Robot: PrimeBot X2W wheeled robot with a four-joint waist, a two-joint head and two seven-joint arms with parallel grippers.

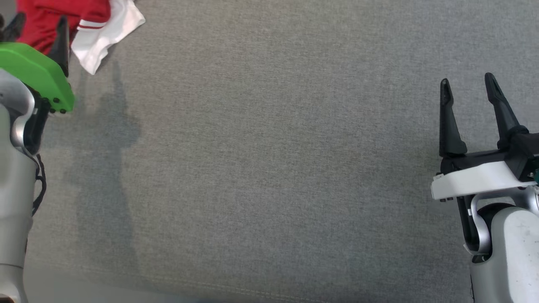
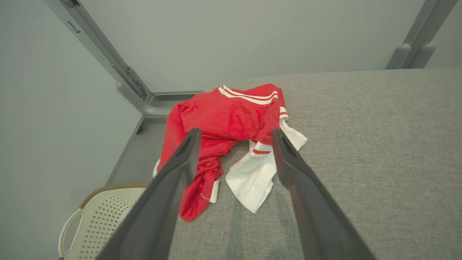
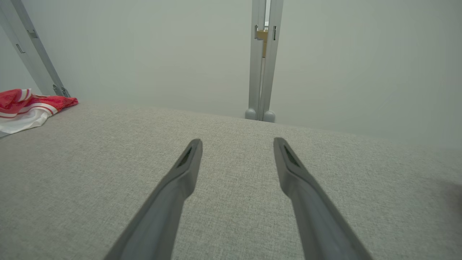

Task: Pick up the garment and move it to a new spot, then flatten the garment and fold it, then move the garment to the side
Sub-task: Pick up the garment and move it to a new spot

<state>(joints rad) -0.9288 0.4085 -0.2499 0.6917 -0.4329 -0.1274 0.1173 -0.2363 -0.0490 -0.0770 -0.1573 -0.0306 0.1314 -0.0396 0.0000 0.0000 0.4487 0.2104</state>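
The crumpled red knit garment with white stripes and white panels [image 2: 223,115] lies heaped at the far left corner of the grey woven-cloth table [image 1: 269,168], its left side right at the table's edge. A pale perforated plastic basket [image 2: 104,213] sits below that edge. As I see it, the danger is a push or a shallow pinch. Long fingers coming in low could shove the heap over the edge towards the basket. They could also catch just one loose white flap, so the rest drags and slips free. The left gripper [image 2: 235,133] hovers just on the near side of the heap, jaws spread wide, holding nothing, aimed at its middle. The right gripper [image 1: 468,82] hangs well apart at the near right, equally wide and empty.
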